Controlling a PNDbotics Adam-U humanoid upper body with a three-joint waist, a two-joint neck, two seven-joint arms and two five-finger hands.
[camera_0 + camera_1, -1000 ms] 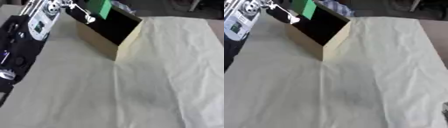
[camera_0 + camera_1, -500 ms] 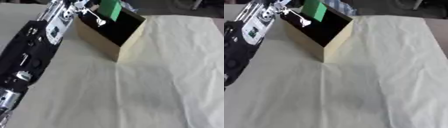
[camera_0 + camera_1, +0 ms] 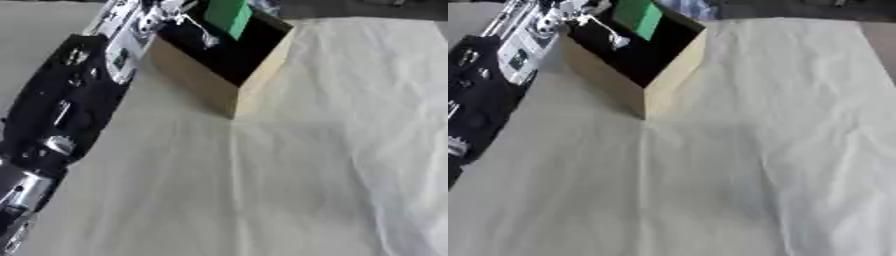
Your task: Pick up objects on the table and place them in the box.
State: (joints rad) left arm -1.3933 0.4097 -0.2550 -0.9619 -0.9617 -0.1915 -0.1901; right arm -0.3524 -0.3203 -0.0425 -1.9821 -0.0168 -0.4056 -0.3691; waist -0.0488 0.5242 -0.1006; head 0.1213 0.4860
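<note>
Green block sits at the mouth of the box, over its far, dark interior; the left hand is at the box's upper-left rim beside it. The hand's fingers are largely cut off at the top edge, so whether they are apart, together or clamped on the block cannot be determined. The left arm extends from the lower-left corner along the bench to the box. The right hand appears in neither view.

Progress, as a judgement: the placement step is at or near its end, with the block at the box opening. No other loose objects are visible on the pale cloth covering the bench, so little appears to remain.

Obstructions: none; the left hand is already over the near wall, at the box's open top. A patterned item lies behind the box, unidentified.
</note>
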